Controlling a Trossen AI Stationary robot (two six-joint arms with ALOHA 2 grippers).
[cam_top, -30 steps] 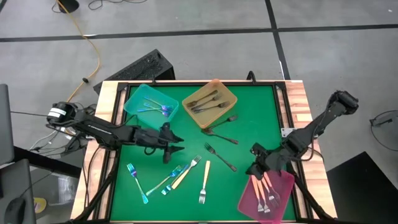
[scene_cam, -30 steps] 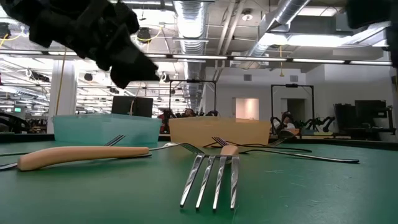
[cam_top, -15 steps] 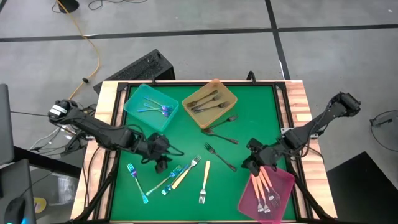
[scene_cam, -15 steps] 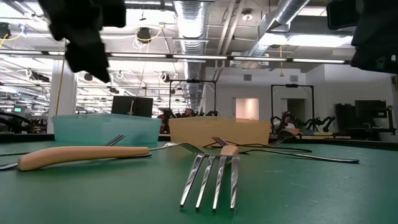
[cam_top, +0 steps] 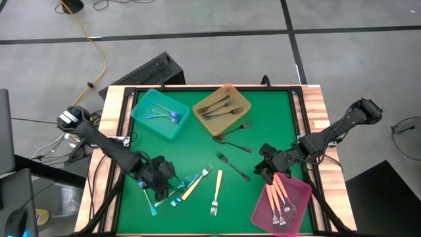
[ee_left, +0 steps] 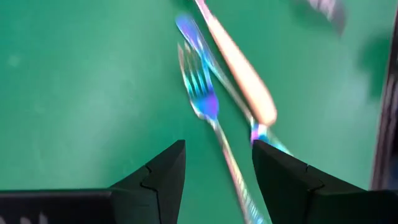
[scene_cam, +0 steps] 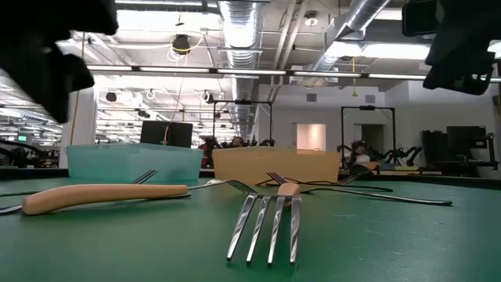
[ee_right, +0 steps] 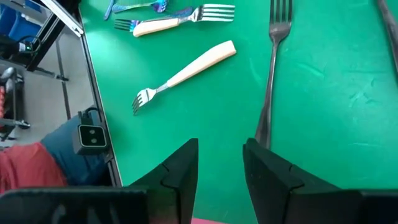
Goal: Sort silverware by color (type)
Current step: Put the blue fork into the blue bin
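A: Left wrist view: left gripper (ee_left: 214, 163), fingers apart and empty, hovers over an iridescent fork (ee_left: 200, 93) on the green mat (cam_top: 263, 118). Looks like a pick; next, descend and close.
B: Right gripper (ee_right: 220, 163), parted and empty, sits beside a grey fork (ee_right: 271, 74). Open workshop room behind.

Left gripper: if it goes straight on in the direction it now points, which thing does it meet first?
Probably the iridescent blue fork. The left gripper is open above the green mat, and this fork's handle runs between its fingers, so it lies first in line. The cream-handled fork lies just beyond; depth is unclear.
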